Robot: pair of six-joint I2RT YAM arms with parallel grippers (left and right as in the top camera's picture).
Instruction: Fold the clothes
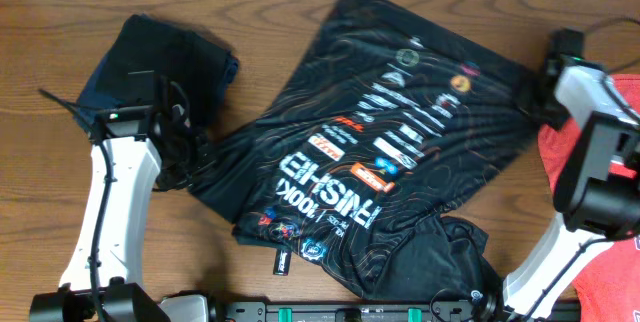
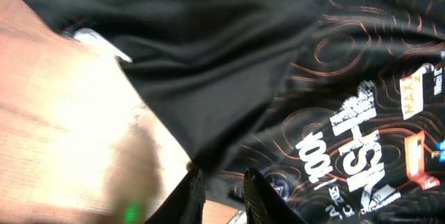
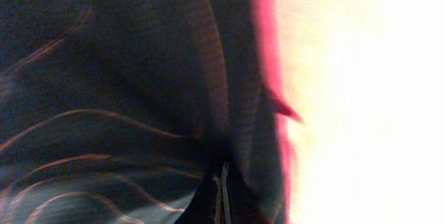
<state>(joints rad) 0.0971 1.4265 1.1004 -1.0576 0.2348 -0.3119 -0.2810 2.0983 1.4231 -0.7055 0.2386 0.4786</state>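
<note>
Middle of table [image 1: 60, 22]: black jersey [image 1: 380, 152] lying spread out, logos facing up, lower part bunching near front edge. At its left edge, left gripper [image 2: 222, 182] hovering high, fingers standing slightly apart, hem lying well below tips, nothing clamped. At its right corner, right gripper [image 3: 222, 186] pinching cloth, jaws closed tight. Under right arm, red T-shirt [image 1: 605, 262] lying at table's right side. Far left, dark garment [image 1: 170, 47] resting near jersey.

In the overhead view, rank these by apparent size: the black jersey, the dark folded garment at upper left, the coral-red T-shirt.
1. black jersey: spread across the middle, clearly the largest.
2 and 3. dark folded garment and coral-red T-shirt: not ranked, because the T-shirt runs off the frame and is partly covered.
</note>
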